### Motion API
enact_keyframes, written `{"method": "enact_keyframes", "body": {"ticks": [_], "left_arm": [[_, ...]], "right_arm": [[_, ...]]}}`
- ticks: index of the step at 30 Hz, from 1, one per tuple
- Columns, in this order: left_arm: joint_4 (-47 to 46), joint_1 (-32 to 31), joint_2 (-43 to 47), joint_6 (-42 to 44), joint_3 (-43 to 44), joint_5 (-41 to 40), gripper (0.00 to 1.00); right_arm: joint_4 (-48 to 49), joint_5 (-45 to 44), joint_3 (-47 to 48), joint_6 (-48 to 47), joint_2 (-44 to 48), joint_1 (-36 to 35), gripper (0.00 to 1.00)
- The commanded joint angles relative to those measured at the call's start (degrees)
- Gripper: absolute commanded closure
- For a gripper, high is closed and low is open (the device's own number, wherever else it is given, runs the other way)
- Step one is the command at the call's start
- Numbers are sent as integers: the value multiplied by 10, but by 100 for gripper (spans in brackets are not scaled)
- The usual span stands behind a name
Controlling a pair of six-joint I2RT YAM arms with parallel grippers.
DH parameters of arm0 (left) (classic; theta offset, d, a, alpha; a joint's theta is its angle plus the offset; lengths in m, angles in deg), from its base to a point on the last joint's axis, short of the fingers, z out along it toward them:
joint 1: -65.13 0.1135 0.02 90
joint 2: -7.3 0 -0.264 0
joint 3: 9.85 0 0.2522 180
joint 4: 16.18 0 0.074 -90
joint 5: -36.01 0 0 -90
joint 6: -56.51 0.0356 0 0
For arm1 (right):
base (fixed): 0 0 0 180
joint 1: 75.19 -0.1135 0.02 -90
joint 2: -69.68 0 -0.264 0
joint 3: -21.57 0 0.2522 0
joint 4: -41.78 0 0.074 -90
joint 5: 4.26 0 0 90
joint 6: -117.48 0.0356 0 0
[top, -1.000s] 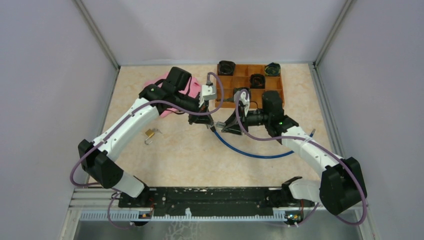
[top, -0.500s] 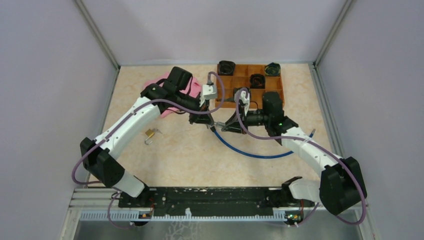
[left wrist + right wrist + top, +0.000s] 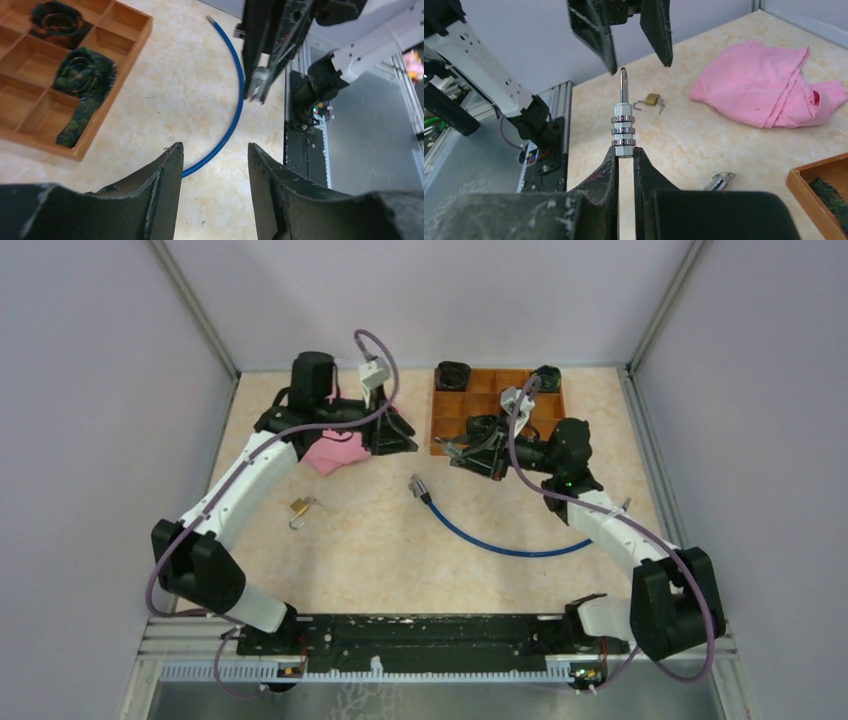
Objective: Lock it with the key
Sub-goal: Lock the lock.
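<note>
Your right gripper is clamped on a combination lock; your left gripper is spread apart and empty.
The lock stands upright between the right fingers, pinched at its lowest dial, shackle pointing away from the wrist. The left fingers hang just beyond the shackle tip, one to each side, not touching it. The padlock lies on the table past the held lock, near the left forearm and well apart from both grippers. A small silvery piece touches it, too small to tell whether it is the key. In the right wrist view, to the right of the right fingers lie the cable plug, the cloth and the tray.
</note>
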Motion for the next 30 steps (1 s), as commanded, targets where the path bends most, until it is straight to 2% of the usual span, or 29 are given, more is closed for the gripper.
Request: {"method": "enact_keyframes", "body": {"ticks": [1,9,17,22,30], "left_arm": [[-342,42,52,-263,-86,55,44],[-616,31,48,-482,-159,34,44],[-737,2,21,-553,-185,36,49],[-739,-12,14,-550,-183,35,57],[-731,-18,11,-547,-184,33,77]], "right_arm": [[174,-9,25,137,-22,3,100],[324,-57,24,269,-63,-2,100],[333,-72,5,280,-66,-21,100],[336,-73,-4,277,-68,-30,100],[337,-71,-15,266,-64,-31,100]]}}
